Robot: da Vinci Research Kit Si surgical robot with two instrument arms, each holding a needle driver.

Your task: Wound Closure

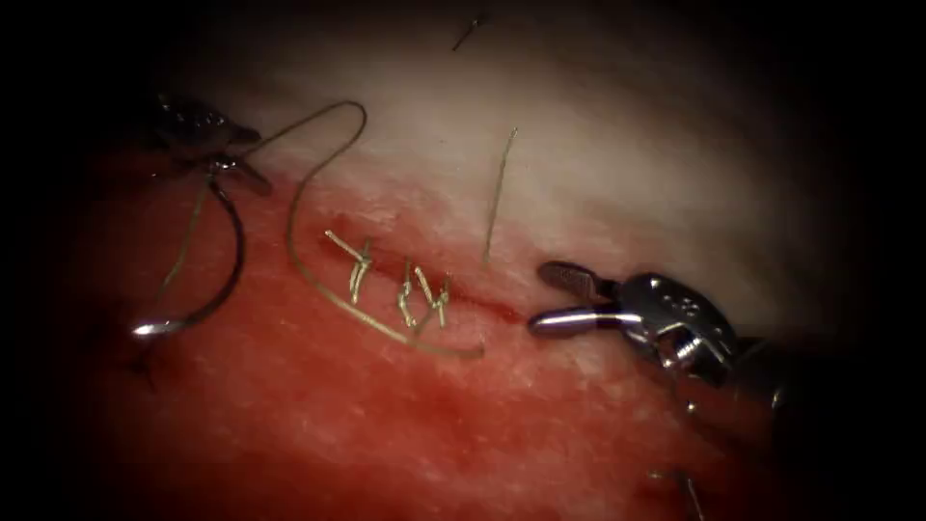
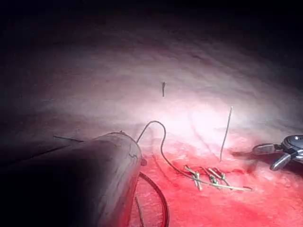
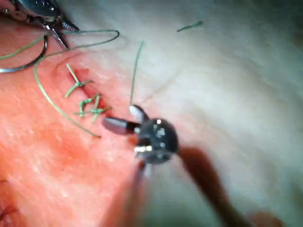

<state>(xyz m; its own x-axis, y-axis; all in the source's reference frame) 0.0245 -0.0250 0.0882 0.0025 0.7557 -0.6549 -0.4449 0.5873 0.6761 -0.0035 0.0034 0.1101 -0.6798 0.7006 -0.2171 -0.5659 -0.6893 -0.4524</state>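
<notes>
Endoscope view: left tool point(image 1: 224, 162) has the needle point(image 1: 228, 253) clamped near its tip, clear of the tissue point(image 1: 598, 164), left of the cut point(image 1: 424, 280). Right tool point(image 1: 550, 297) sits wide open, holding nothing. Needle's stiff and slick, I'd guess, so best grabbed mid-curve; thread point(image 1: 318, 145) looks floppy.

Left tool point(image 1: 224, 162) sits far left of the cut point(image 1: 424, 285), needle point(image 1: 217, 280) curving below it, off the tissue point(image 1: 598, 164); thread point(image 1: 318, 174) loops btwn them; right tool point(image 1: 558, 299) at cut's right end, w/ a loose thread end point(image 1: 499, 198) behind
</notes>
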